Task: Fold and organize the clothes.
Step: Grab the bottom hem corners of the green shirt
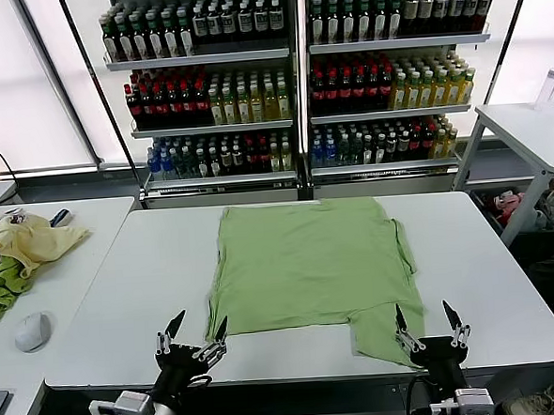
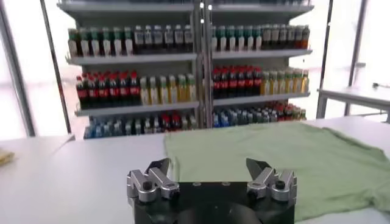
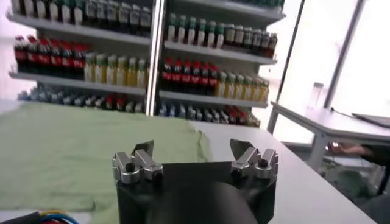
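Both jaws stand spread and empty: left gripper [image 1: 189,333] at lower left, right gripper [image 1: 429,324] at lower right. Between and above them, the polo shirt [image 1: 304,262] lies flat mid-frame on the white table [image 1: 132,292].

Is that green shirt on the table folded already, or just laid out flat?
Mostly spread flat. The green shirt lies open across the white table, one part hanging toward the near edge. Both grippers, left and right, are open and empty.
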{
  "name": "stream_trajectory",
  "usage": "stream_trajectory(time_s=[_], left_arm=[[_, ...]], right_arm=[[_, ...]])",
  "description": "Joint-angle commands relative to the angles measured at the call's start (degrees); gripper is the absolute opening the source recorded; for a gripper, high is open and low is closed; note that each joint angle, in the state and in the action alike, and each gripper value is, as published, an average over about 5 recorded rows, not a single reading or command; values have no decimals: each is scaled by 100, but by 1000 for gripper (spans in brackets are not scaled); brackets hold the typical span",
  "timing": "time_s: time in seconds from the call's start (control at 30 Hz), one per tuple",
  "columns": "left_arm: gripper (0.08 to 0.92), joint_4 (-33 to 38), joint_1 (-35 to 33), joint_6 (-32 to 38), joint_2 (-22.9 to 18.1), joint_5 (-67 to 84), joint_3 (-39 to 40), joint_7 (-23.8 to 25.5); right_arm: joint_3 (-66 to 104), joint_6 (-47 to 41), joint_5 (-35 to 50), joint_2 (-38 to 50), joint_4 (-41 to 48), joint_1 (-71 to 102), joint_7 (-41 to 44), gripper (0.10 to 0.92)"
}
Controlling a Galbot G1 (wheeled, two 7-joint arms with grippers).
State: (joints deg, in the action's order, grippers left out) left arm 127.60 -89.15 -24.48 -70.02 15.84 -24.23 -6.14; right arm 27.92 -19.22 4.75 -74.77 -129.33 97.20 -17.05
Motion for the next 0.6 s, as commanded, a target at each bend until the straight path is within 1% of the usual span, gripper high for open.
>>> stream_trajectory(time_s=[0.03, 0.3, 0.5, 0.6], left_arm=[[823, -1268, 1077, -724, 176, 427, 461, -513], [823, -1627, 1348, -722, 71, 432, 668, -790], [823, -1758, 1458, -717, 74, 437, 739, -820], [812, -1732, 1429, -696, 77, 439, 774, -795]], right_arm=[[11, -573, 24, -33, 224, -37, -110, 823], [13, -615, 262, -56, 446, -176, -74, 823], [-27, -702, 502, -63, 556, -247, -34, 823], [-54, -750, 755, -81, 570, -249, 9, 823]])
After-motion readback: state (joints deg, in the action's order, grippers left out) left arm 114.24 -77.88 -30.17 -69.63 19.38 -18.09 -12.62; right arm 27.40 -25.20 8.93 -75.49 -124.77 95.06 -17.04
